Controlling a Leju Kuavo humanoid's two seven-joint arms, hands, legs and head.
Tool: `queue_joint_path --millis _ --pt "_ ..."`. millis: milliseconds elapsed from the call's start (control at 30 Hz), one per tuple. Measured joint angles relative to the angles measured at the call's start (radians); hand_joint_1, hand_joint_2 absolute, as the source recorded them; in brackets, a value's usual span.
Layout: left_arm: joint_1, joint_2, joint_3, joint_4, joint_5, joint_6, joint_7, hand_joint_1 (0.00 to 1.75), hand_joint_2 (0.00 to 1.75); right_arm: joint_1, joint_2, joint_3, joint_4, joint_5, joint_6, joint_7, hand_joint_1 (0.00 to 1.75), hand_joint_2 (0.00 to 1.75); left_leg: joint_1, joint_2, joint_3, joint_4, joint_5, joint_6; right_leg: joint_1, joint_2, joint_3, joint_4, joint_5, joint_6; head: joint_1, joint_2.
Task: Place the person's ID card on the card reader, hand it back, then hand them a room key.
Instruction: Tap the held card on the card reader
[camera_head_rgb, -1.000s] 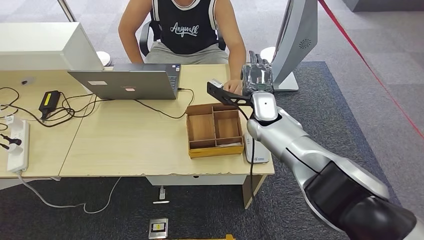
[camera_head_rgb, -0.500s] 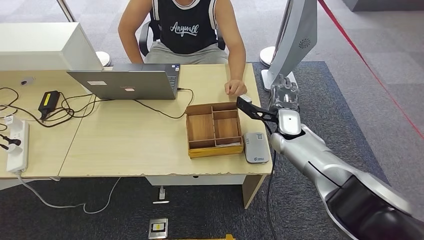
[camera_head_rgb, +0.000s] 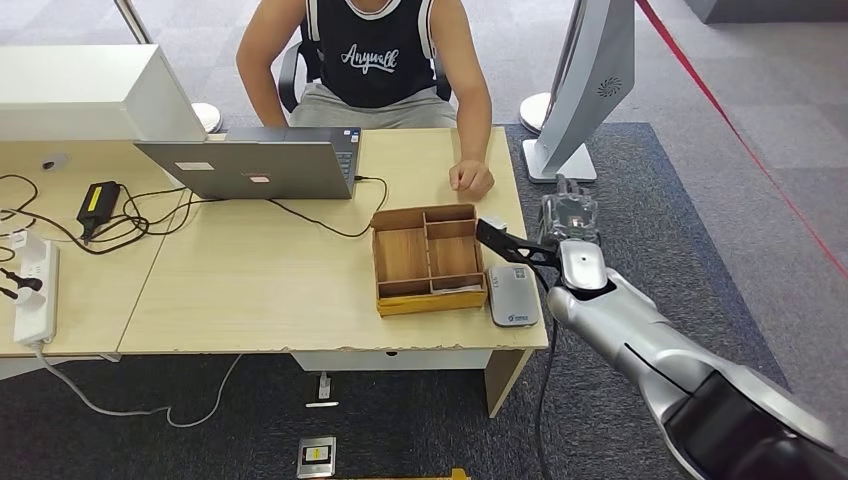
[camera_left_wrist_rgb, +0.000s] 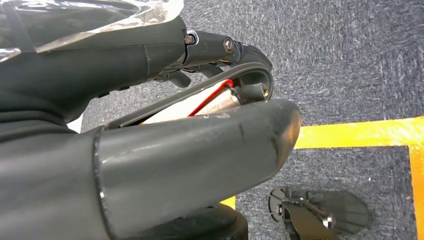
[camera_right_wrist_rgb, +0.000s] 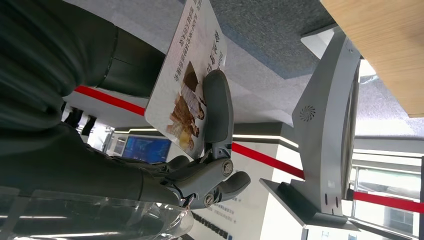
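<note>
Evenly and brightly lit from overhead, with soft, faint shadows under the desk (camera_head_rgb: 250, 290). Sharp throughout from the head camera; glare on plastic wrap (camera_left_wrist_rgb: 90, 20) at the left wrist; blurred close foreground at both wrists.

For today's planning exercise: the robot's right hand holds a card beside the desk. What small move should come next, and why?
Probably carry the right hand toward the card reader on the desk's near right corner. The ID card is pinched in that hand, off the desk edge, and the reader's top is bare.
</note>
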Motion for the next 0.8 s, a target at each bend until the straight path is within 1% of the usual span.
queue_joint_path --millis 267,633,700,800 --pt "0.0 -0.014 0.0 -0.001 -0.008 0.0 -0.002 0.0 0.0 0.02 0.002 0.007 -0.018 -0.016 0.041 -0.018 1.75 1.75 0.0 0.0 0.0 0.0 0.0 0.0 0.0 0.0 0.0 0.0 0.0 0.0 0.0 0.0" --pt "-0.003 -0.043 0.001 0.001 -0.031 0.0 -0.021 0.0 0.0 0.054 0.015 0.024 -0.021 -0.036 0.053 -0.037 1.75 1.75 0.0 0.0 0.0 0.0 0.0 0.0 0.0 0.0 0.0 0.0 0.0 0.0 0.0 0.0" --pt "-0.021 -0.046 0.006 -0.002 -0.053 0.0 -0.024 0.0 0.0 0.056 0.022 0.025 -0.016 -0.045 0.051 -0.051 1.75 1.75 0.0 0.0 -0.001 0.0 0.001 0.0 0.0 0.0 -0.001 0.0 0.0 0.0 0.0 0.0" --pt "-0.093 -0.04 0.024 -0.021 -0.133 0.0 0.032 0.0 0.0 0.055 0.045 0.026 0.002 -0.055 0.048 -0.066 1.75 1.75 0.0 -0.001 -0.001 0.0 0.002 0.0 0.0 -0.001 -0.001 0.0 0.002 0.0 0.0 0.0"
